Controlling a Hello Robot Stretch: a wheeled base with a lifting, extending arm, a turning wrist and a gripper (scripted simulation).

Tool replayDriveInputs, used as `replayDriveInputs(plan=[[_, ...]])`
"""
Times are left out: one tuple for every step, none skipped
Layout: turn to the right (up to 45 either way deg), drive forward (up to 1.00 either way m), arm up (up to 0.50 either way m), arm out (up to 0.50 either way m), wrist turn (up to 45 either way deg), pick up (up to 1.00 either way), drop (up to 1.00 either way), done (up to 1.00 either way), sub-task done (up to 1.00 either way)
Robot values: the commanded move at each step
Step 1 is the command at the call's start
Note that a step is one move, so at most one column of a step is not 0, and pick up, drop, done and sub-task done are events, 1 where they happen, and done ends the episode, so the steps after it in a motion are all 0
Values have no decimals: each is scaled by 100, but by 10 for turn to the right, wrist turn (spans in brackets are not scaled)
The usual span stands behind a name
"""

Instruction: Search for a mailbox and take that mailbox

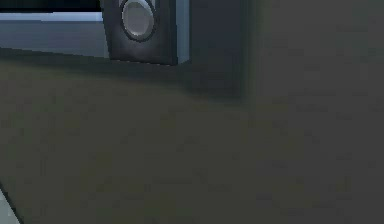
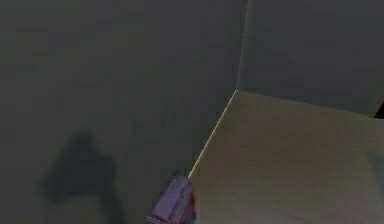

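A knobbed grey unit (image 1: 140, 30) blocks ahead, a tan block (image 2: 300, 160) sideways.

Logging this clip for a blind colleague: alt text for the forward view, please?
A blue-grey unit with a dark panel bearing a round grey knob sits at the top left; bare dark wall spreads below it.

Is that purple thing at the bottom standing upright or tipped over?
Tilted, it seems: the purple thing slants beside the tan top. Its base is cut off by the picture's edge, so cannot tell for sure.
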Motion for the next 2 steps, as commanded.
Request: replayDriveInputs(plan=[[0, 0, 0, 0, 450, 0, 0, 0, 0], [0, 0, 0, 0, 450, 0, 0, 0, 0]])
